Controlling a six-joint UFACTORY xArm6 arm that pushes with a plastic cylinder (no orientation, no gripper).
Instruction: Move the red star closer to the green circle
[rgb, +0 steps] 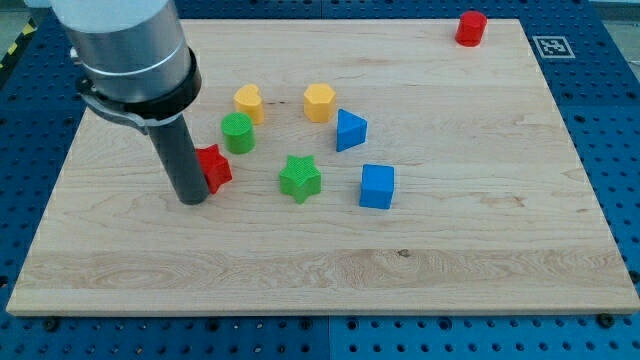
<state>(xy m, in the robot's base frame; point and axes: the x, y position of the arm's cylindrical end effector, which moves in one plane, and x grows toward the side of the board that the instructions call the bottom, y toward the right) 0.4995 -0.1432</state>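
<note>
My tip (192, 199) touching red star (215, 167); ribbed green circle (238, 132) just above; no claw in view

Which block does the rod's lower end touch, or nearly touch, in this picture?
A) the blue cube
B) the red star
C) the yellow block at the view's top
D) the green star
B: my tip stands right at the left side of the red star, which lies just below and to the view's left of the green circle; the other blocks are farther off.
</note>
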